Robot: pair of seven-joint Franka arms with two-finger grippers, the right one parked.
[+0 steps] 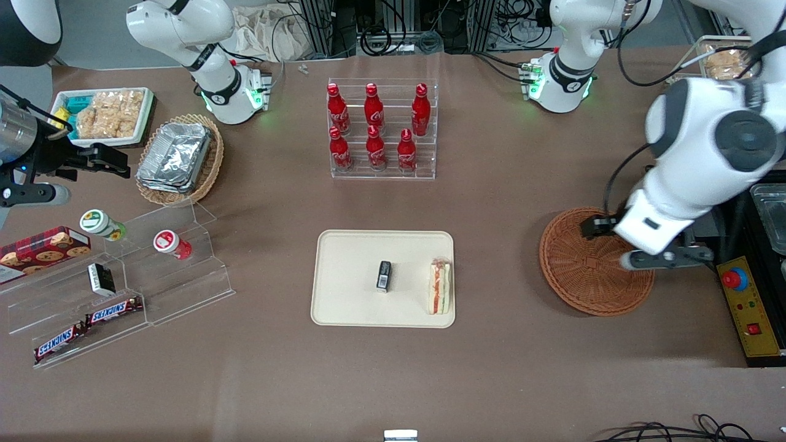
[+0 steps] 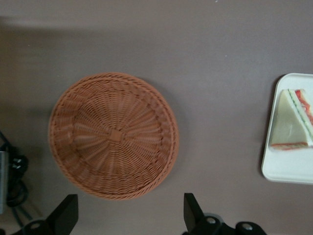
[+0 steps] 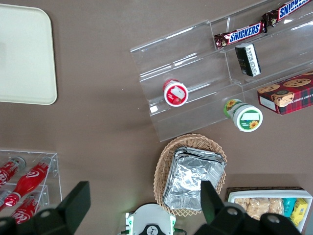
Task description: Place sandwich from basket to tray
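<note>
The sandwich (image 1: 439, 286) lies on the cream tray (image 1: 344, 301), at the tray's end toward the working arm, beside a small black object (image 1: 384, 275). It also shows in the left wrist view (image 2: 292, 121) on the tray (image 2: 288, 169). The round reddish-brown basket (image 1: 586, 279) is empty and also shows in the left wrist view (image 2: 113, 134). My left gripper (image 2: 131, 215) is open and empty, held above the table by the basket's rim; in the front view the arm (image 1: 688, 184) hangs over the basket.
A clear rack of red cola bottles (image 1: 381, 129) stands farther from the camera than the tray. A clear stepped stand with snacks (image 1: 116, 288), a tan oval basket with foil containers (image 1: 178, 158) and a white snack tray (image 1: 104, 115) lie toward the parked arm's end. A yellow button box (image 1: 749, 307) sits by the basket.
</note>
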